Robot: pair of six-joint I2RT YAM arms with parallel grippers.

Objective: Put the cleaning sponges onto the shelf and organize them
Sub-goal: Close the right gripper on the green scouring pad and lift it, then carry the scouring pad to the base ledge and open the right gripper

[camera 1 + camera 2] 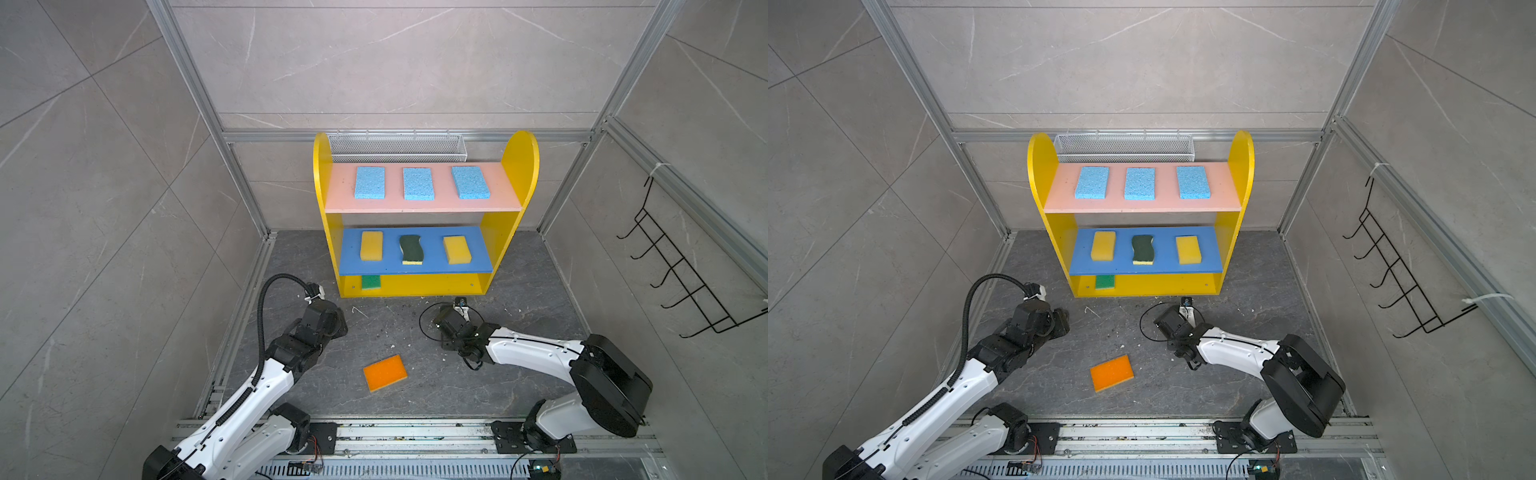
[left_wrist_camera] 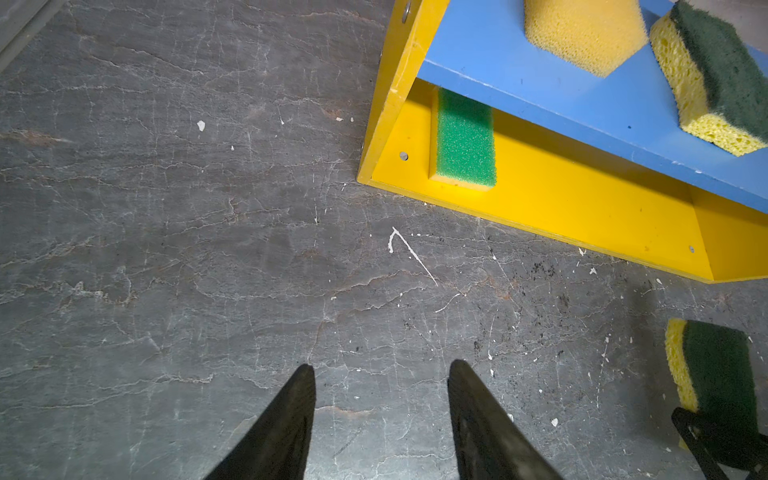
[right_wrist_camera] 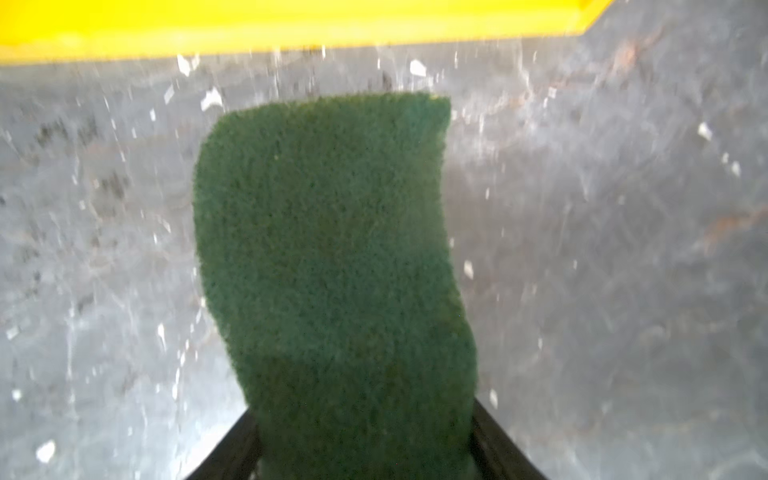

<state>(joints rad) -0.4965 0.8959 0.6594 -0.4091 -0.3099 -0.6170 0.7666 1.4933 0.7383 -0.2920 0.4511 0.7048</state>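
Observation:
The shelf [image 1: 516, 166] holds three light blue sponges [image 1: 418, 183] on its pink board. Two yellow sponges [image 1: 371, 245] flank a dark-green wavy one [image 1: 411, 248] on the blue board. A bright green sponge [image 2: 466, 141] lies at the left end of the yellow base. An orange sponge [image 1: 385, 372] lies on the floor between the arms. My right gripper [image 3: 363, 415] is shut on a second dark-green sponge [image 3: 332, 257], low in front of the shelf base. My left gripper [image 2: 382, 365] is open over bare floor, left of the shelf front.
A silver wire-mesh basket [image 1: 397, 146] hangs behind the shelf top. A black wire hook rack [image 1: 681, 274] hangs on the right wall. Aluminium frame rails [image 1: 245, 316] border the dark stone floor. White crumbs and scratches dot the floor.

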